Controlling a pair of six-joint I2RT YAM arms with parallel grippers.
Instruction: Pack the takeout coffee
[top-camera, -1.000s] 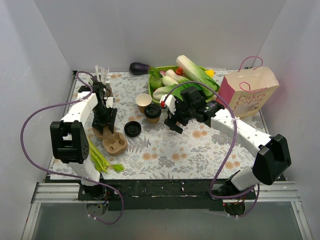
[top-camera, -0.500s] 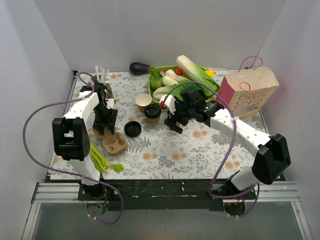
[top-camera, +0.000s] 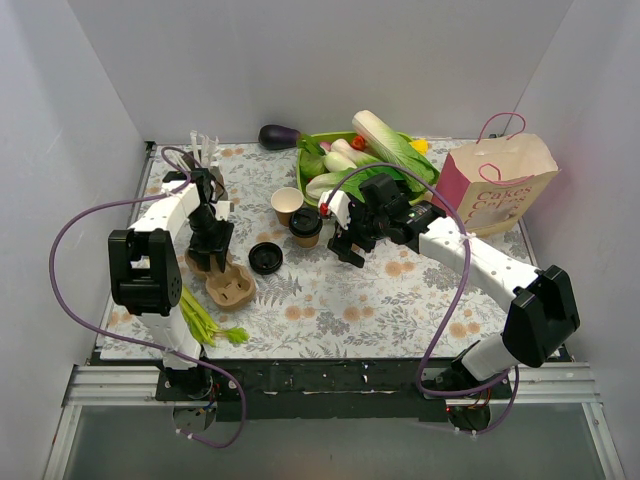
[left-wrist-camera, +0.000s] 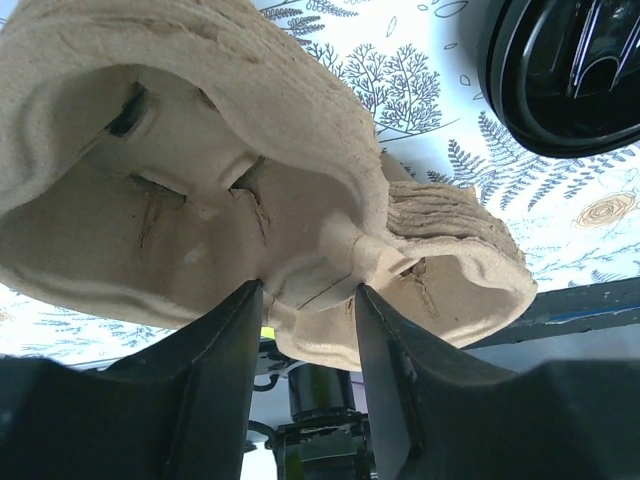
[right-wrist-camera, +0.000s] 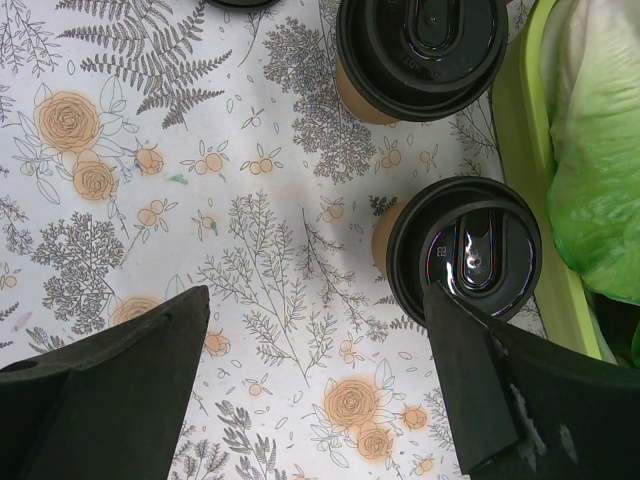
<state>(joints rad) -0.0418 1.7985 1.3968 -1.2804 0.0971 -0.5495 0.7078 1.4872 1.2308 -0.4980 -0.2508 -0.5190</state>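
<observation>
Likely light and crushable, the lidded cups (right-wrist-camera: 465, 250) stand mid-way across the desk (right-wrist-camera: 150, 200), best gripped gently under the lid, beneath the spread-open right hand (right-wrist-camera: 318, 300); the left hand (left-wrist-camera: 307, 292) is closing on the pulp tray (left-wrist-camera: 200, 200).

Lidded cup (right-wrist-camera: 465, 250) beside vegetable tray (right-wrist-camera: 520, 150)
</observation>
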